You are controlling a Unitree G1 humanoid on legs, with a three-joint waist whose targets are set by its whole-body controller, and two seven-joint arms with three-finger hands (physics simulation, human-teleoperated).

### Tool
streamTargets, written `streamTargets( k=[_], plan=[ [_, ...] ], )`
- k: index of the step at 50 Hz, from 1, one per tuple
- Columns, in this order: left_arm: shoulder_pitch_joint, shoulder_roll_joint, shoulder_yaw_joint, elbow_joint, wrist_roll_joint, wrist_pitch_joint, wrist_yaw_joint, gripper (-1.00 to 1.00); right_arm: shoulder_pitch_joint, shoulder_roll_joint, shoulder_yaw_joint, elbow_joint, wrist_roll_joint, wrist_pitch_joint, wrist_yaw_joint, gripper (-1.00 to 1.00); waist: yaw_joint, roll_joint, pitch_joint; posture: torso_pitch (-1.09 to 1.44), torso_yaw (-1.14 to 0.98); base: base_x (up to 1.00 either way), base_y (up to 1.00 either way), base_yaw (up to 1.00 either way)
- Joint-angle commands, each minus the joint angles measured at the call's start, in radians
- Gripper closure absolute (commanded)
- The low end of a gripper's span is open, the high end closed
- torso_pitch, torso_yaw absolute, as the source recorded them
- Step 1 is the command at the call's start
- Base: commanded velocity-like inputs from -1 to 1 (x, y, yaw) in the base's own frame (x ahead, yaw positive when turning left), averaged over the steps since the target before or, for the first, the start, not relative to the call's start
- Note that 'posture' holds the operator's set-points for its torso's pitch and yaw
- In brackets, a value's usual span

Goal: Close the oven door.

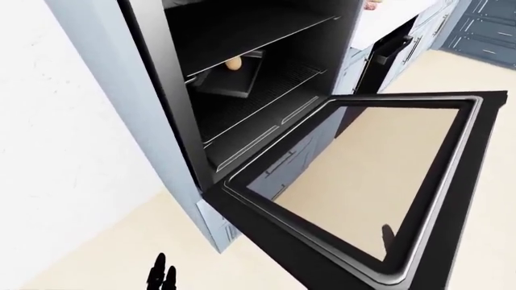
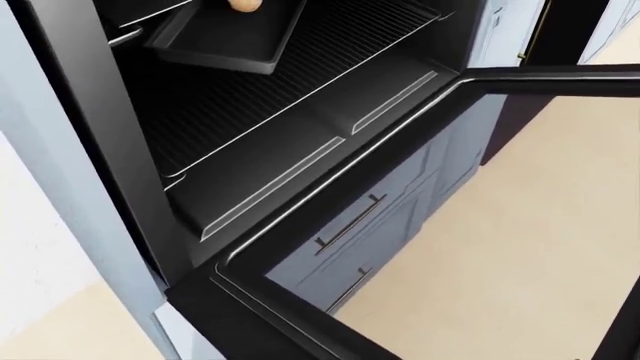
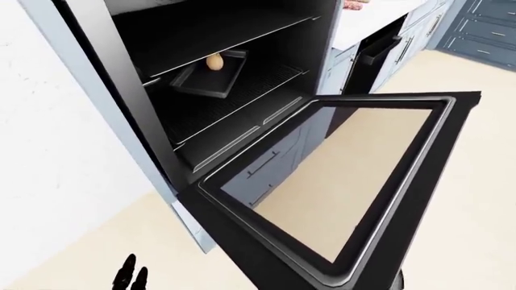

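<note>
The black oven (image 1: 266, 90) stands open in a pale blue cabinet column. Its door (image 1: 452, 181) hangs down about level, hinged at the bottom of the opening, and the floor shows through its glass pane. Inside, a dark baking tray (image 1: 230, 78) with a tan lump of food (image 1: 234, 63) sits on a wire rack. My left hand (image 1: 161, 275) shows only as dark upright fingers at the bottom left, below and left of the door, holding nothing. A dark fingertip (image 1: 386, 232) shows through the glass, under the door; I cannot tell that hand's state.
Pale blue drawers (image 2: 370, 225) with bar handles lie beneath the oven. A white wall (image 1: 56, 151) is at the left. A black appliance (image 1: 391, 54) under a white counter (image 1: 387, 18) and dark blue cabinets (image 1: 484, 30) stand at the top right. The floor is beige.
</note>
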Motion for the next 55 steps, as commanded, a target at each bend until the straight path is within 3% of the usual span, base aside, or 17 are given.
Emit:
streamTargets(
  k=[1,7,14,21,36,55],
  plan=[
    [-0.006,0.007,0.003,-0.014,-0.007,-0.021,-0.004,-1.00,0.001,-0.020,-0.003,-0.033,0.006,0.012,0.014,-1.00,0.000,0.000,-0.010,0.00,0.00,0.00,0.00,0.00],
    [-0.004,0.006,0.002,-0.013,-0.010,-0.020,-0.007,-1.00,0.047,-0.046,-0.014,-0.120,0.012,0.074,0.002,-1.00,0.002,-0.002,-0.008,0.00,0.00,0.00,0.00,0.00],
    [-0.004,0.006,0.004,-0.013,-0.013,-0.020,-0.010,-1.00,0.114,-0.032,-0.035,-0.357,-0.022,0.169,-0.084,-1.00,0.003,-0.003,-0.006,0.00,0.00,0.00,0.00,0.00],
    [-0.005,0.007,0.004,-0.013,-0.017,-0.018,-0.015,-1.00,0.186,0.002,-0.074,-0.698,-0.064,0.321,-0.210,-1.00,0.006,-0.003,-0.008,0.00,0.00,0.00,0.00,0.00],
    [-0.007,0.007,0.006,-0.013,-0.021,-0.014,-0.020,-1.00,0.217,0.081,-0.126,-1.094,-0.123,0.530,-0.329,-1.00,0.006,-0.001,-0.009,0.00,0.00,0.00,0.00,0.00],
    [-0.007,0.004,0.006,-0.013,-0.026,-0.012,-0.024,-1.00,0.176,0.116,-0.082,-1.346,-0.180,0.657,-0.456,-1.00,0.005,0.000,-0.014,0.00,0.00,0.00,0.00,0.00]
  ],
)
